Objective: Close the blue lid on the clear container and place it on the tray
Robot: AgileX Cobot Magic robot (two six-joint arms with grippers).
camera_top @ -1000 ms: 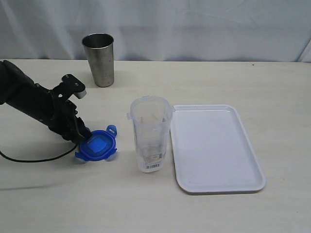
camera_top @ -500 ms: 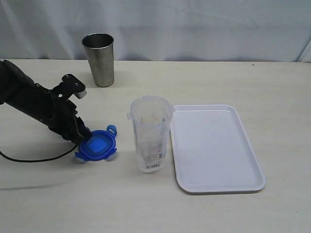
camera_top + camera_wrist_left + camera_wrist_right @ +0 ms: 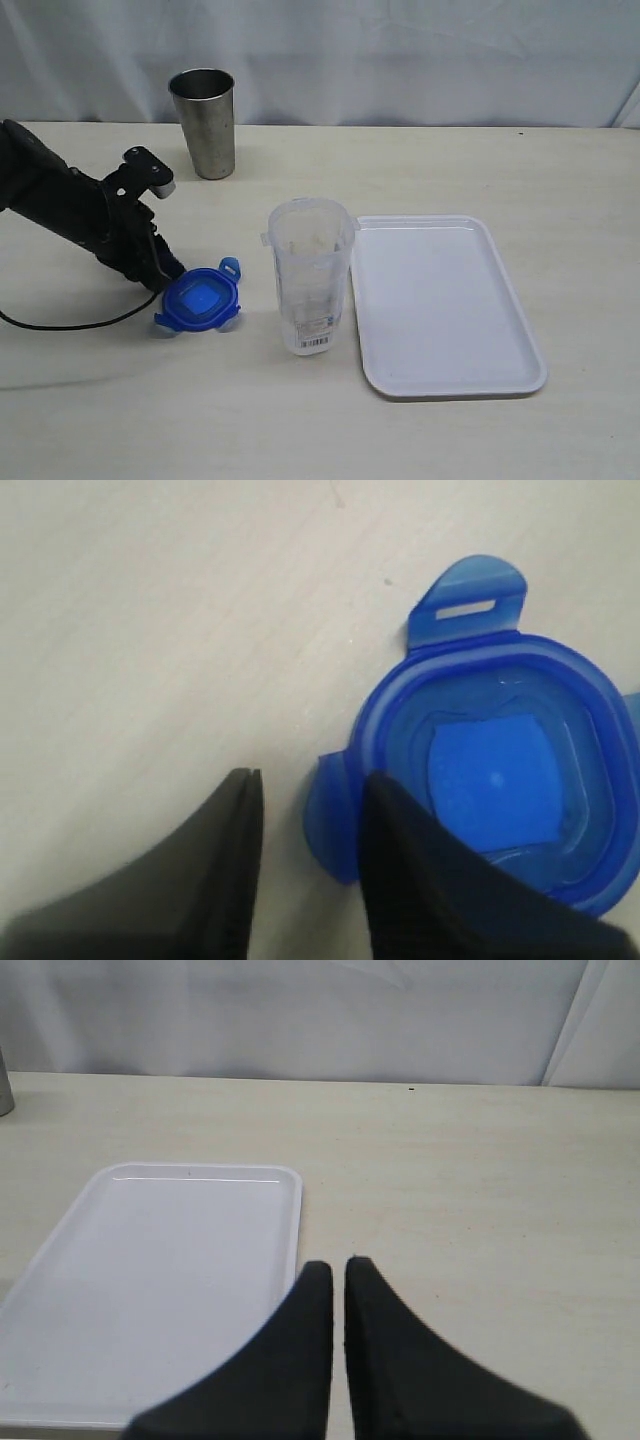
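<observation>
The left gripper (image 3: 312,785) straddles a flap of the blue lid (image 3: 490,770) to lift it, jaws apart, seemingly not yet pinching; the right gripper (image 3: 338,1265) sits clenched, empty.

The blue lid (image 3: 490,750) runs off the wrist view — partly under a finger (image 3: 430,880) of the left hand (image 3: 312,790).

Exterior view angled down over table (image 3: 450,160), left wrist close above blue lid (image 3: 490,770), right wrist facing tray (image 3: 150,1280)
</observation>
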